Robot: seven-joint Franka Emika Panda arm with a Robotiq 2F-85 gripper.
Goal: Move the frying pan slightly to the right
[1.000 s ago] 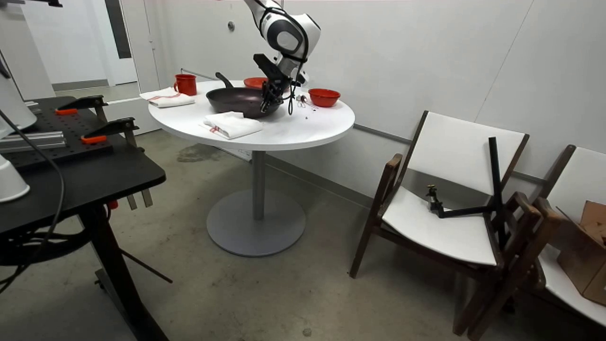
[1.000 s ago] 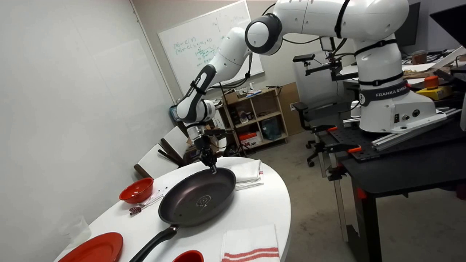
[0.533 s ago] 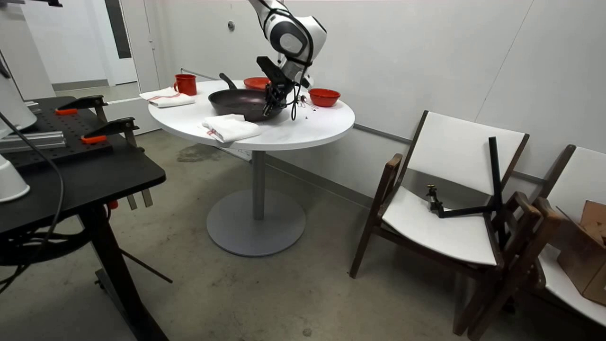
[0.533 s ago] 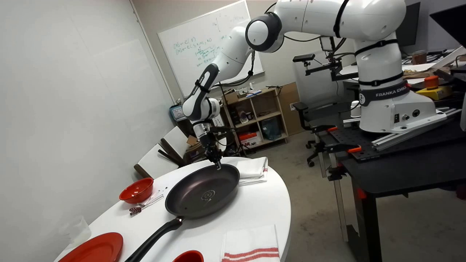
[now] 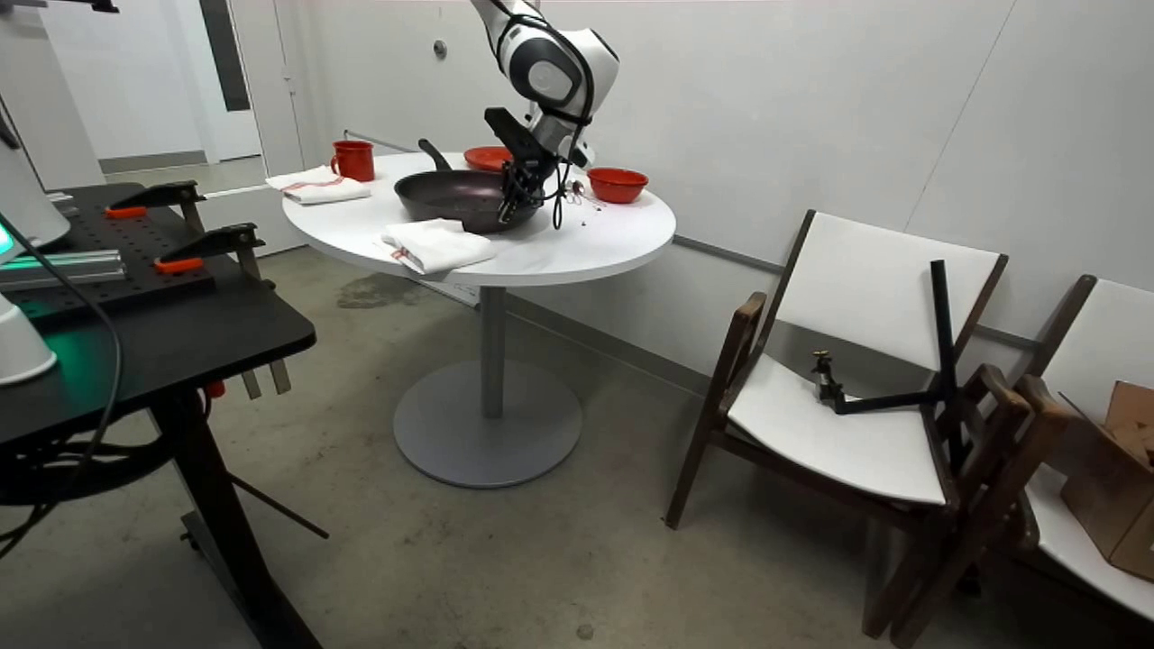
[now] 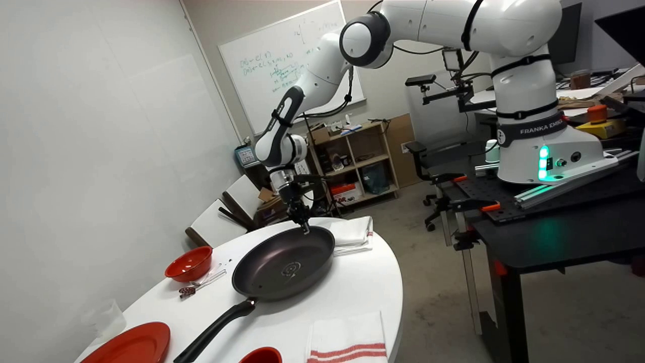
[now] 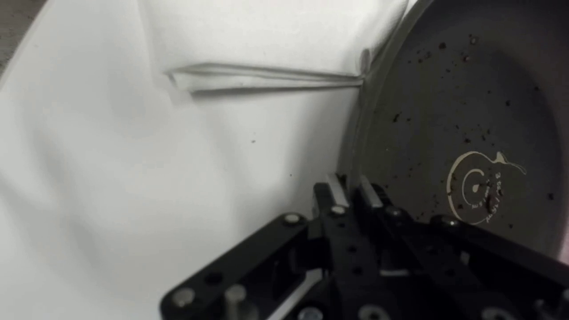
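Some of the frying pan (image 7: 462,111) is cut off in wrist view, right of my claw (image 7: 354,189); I've got claw nearly closed, pinching pan rim, contact spot too dark to read. Folded white towel (image 7: 266,35) ahead of claw, cropped at top.

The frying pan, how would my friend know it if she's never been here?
Find the round white table, then spot the fingers over it. They pinch the edge of the frying pan, which is wide, round and shallow with a long black handle. Its dark colour sets it apart from the red bowl, red plate, red mug and folded white towels.
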